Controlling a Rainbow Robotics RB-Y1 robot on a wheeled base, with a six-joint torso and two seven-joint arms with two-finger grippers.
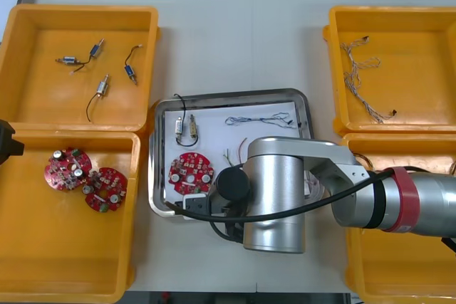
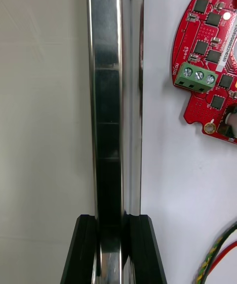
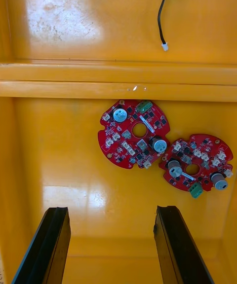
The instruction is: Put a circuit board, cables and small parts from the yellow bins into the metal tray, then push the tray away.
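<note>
Bright, even light falls from overhead in the front view, leaving the pale desk (image 1: 214,40) evenly lit with faint, soft-edged shadows. A diffuse shadow lies beneath the right arm (image 1: 278,197), whose silver casing carries gentle highlights. The polished rim of the metal tray (image 1: 231,95) glints, and its white inside looks very bright.

In the left wrist view, two broad white patches of glare sit on the glossy floor of the yellow bin (image 3: 49,156).

In the right wrist view, the rim mirrors bright and dark bands, darkest between the black fingers of the right end effector (image 2: 113,225).
</note>
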